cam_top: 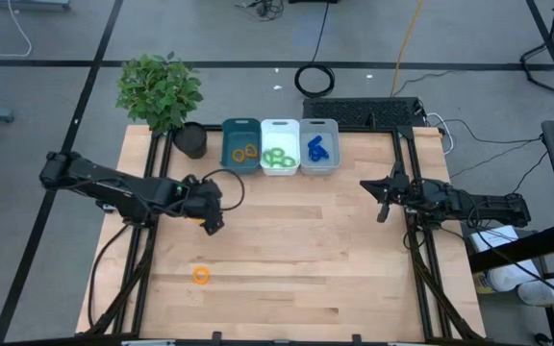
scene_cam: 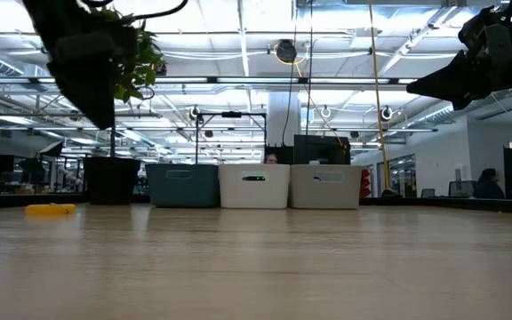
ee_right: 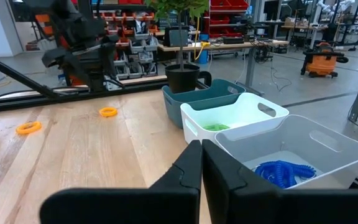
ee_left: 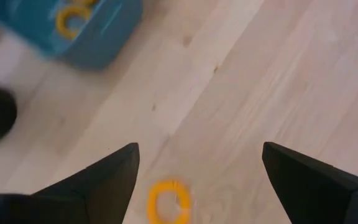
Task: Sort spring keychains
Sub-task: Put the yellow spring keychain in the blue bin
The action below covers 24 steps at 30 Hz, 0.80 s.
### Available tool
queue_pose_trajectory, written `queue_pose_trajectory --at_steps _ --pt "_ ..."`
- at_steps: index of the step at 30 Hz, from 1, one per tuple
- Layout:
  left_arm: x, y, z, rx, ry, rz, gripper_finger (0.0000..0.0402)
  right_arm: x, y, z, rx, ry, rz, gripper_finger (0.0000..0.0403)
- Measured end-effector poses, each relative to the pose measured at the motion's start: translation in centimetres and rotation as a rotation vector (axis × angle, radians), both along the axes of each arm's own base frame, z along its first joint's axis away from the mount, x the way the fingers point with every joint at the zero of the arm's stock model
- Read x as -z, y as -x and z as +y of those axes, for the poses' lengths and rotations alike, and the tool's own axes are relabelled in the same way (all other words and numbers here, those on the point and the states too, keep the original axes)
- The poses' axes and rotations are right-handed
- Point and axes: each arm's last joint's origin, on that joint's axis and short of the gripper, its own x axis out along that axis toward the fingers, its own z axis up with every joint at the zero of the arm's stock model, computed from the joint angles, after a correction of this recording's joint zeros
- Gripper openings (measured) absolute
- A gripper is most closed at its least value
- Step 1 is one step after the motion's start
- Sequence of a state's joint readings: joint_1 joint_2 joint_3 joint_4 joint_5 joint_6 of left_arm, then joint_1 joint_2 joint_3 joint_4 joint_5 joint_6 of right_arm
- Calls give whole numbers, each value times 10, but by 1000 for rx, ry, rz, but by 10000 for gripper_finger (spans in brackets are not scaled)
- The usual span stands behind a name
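Note:
One orange spring keychain (cam_top: 200, 276) lies flat on the table near its left front; it does not show in the low view (scene_cam: 50, 210). The right wrist view shows two orange keychains (ee_right: 28, 127) (ee_right: 108, 112) on the wood. My left gripper (cam_top: 210, 219) hovers open above the table; an orange keychain (ee_left: 169, 200) lies on the wood below, between its fingers (ee_left: 199, 149), untouched. At the far edge, the teal bin (cam_top: 241, 146) holds orange coils, the white bin (cam_top: 279, 146) green ones, and the clear bin (cam_top: 318, 146) blue ones. My right gripper (cam_top: 385, 197) (ee_right: 201, 155) waits shut above the table's right side.
A black pot (cam_top: 190, 141) with a green plant (cam_top: 159, 91) stands left of the teal bin. A large black cable coil (cam_top: 315, 80) lies on the floor beyond the table. Bare wood spans the middle and the near side of the table.

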State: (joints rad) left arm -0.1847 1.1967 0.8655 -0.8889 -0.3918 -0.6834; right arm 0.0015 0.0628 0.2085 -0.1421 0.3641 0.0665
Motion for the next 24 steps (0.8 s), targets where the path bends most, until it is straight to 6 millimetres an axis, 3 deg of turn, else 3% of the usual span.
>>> queue_pose_trajectory --at_steps 10,17,24 --pt "8 19 0 -119 122 159 349 0 0 0 0 0 0 0" --pt "40 32 0 -182 204 243 349 0 0 0 0 0 0 0" --pt "65 31 0 -168 240 174 349 0 0 0 0 0 0 0"
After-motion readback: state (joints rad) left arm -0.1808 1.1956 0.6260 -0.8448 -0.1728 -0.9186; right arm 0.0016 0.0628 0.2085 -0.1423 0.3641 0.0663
